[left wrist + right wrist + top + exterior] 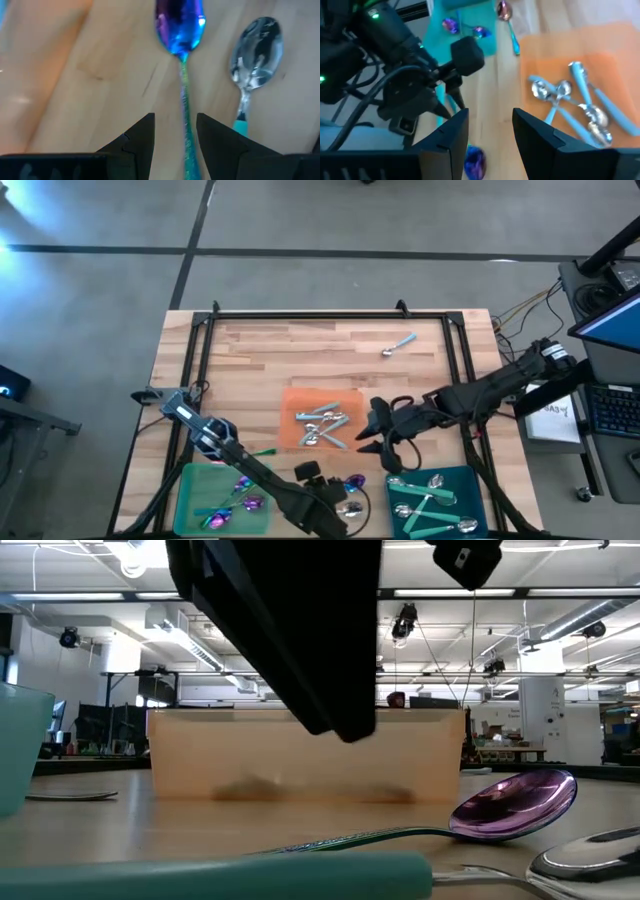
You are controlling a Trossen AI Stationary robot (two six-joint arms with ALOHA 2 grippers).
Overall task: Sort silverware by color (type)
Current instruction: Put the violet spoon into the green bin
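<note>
The left gripper [175, 145] is low over the tabletop [300, 345] near its front edge, fingers spread on both sides of the thin handle of an iridescent spoon [181, 30], not pinching it. A silver spoon [255, 47] lies just beside. The right gripper [372, 430] hangs spread beside the orange tray [300, 402], which carries light-blue spoons [325, 425].

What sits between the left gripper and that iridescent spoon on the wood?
Nothing visible. The left gripper is open, its fingers either side of the iridescent spoon's handle. A silver spoon lies beside it, clear of the fingers.
</note>
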